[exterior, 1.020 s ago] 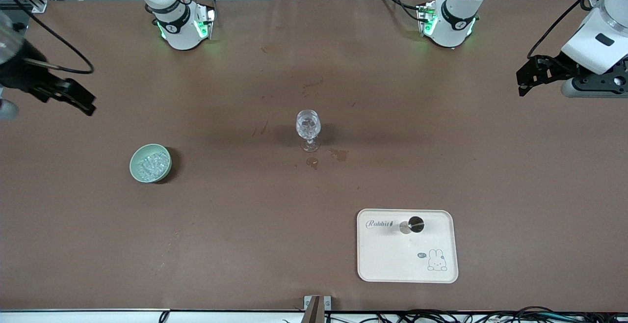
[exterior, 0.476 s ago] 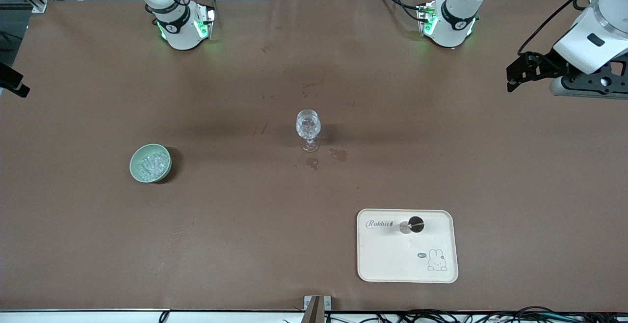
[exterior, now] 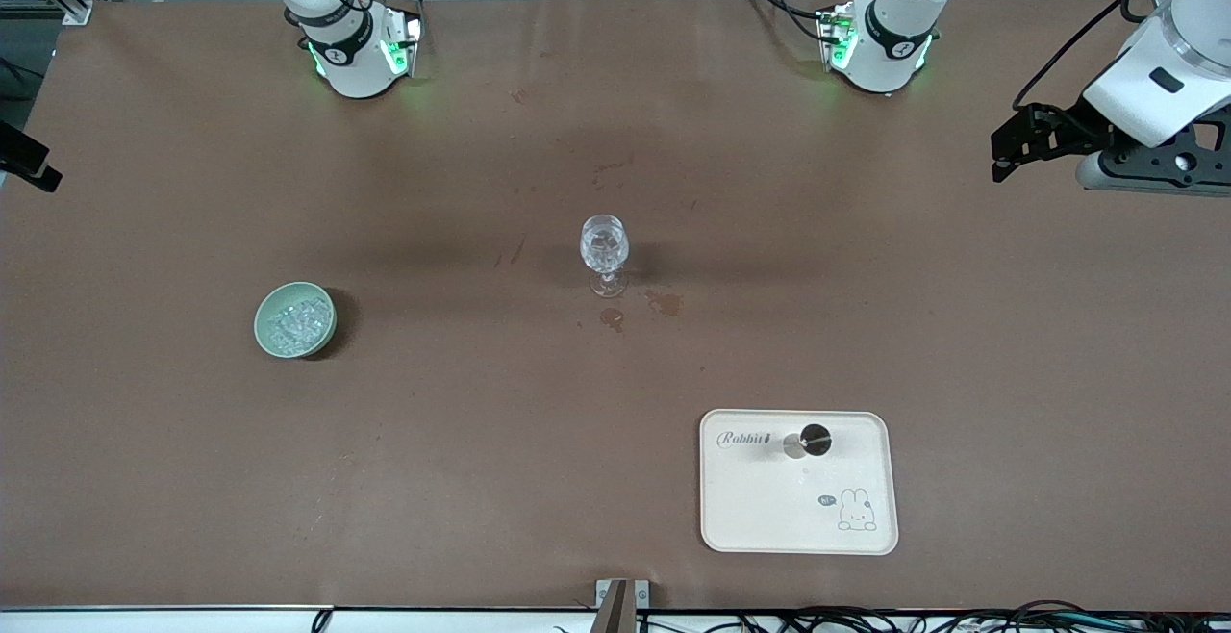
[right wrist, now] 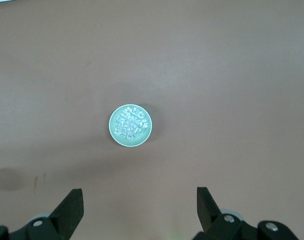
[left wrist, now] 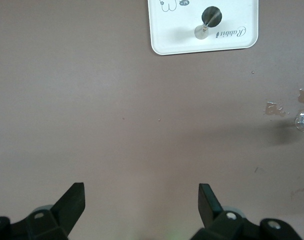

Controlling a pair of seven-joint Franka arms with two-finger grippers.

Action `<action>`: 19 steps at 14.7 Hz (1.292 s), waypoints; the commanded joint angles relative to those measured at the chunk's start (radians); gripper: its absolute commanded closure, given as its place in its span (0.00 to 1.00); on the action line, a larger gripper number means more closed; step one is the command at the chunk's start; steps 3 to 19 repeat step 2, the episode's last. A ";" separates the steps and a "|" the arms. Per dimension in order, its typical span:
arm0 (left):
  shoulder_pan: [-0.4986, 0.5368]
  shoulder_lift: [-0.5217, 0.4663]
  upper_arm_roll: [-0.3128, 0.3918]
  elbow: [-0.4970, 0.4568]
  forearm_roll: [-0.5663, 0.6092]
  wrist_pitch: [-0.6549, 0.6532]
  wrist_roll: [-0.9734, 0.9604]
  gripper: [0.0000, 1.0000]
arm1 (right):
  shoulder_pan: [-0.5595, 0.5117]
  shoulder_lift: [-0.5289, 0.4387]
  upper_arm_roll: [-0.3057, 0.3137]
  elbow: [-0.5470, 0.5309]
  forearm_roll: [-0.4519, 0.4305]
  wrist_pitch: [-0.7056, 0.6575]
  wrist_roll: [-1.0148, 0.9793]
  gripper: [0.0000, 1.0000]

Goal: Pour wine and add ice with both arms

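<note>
A clear stemmed glass (exterior: 604, 250) stands at mid-table, with glints inside. The ice (exterior: 296, 321) fills a pale green bowl (exterior: 265, 337) toward the right arm's end, and shows as ice (right wrist: 130, 123) in the bowl (right wrist: 115, 136) in the right wrist view. The wine is hidden. My right gripper (exterior: 31, 167) (right wrist: 139, 197) hangs open and empty at that end's table edge, high above the bowl. My left gripper (exterior: 1000, 158) hovers open and empty over the left arm's end (left wrist: 142, 192). Both arms are well apart from the glass.
A cream rabbit-print tray (exterior: 769, 518) lies nearer the camera than the glass, toward the left arm's end. On it stands a small dark vessel with a silvery top (exterior: 814, 439). Dark stains (exterior: 662, 303) mark the brown cloth beside the glass foot.
The right gripper has drawn back off toward its table end, now mostly out of the front view. The left gripper has shifted slightly inward. Both stay open.
</note>
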 commanded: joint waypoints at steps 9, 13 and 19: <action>0.005 0.029 0.005 0.055 0.002 -0.001 0.003 0.00 | -0.038 -0.030 0.015 -0.055 0.065 0.037 -0.010 0.00; 0.005 0.029 0.005 0.055 0.002 -0.001 0.003 0.00 | -0.038 -0.030 0.015 -0.055 0.065 0.037 -0.010 0.00; 0.005 0.029 0.005 0.055 0.002 -0.001 0.003 0.00 | -0.038 -0.030 0.015 -0.055 0.065 0.037 -0.010 0.00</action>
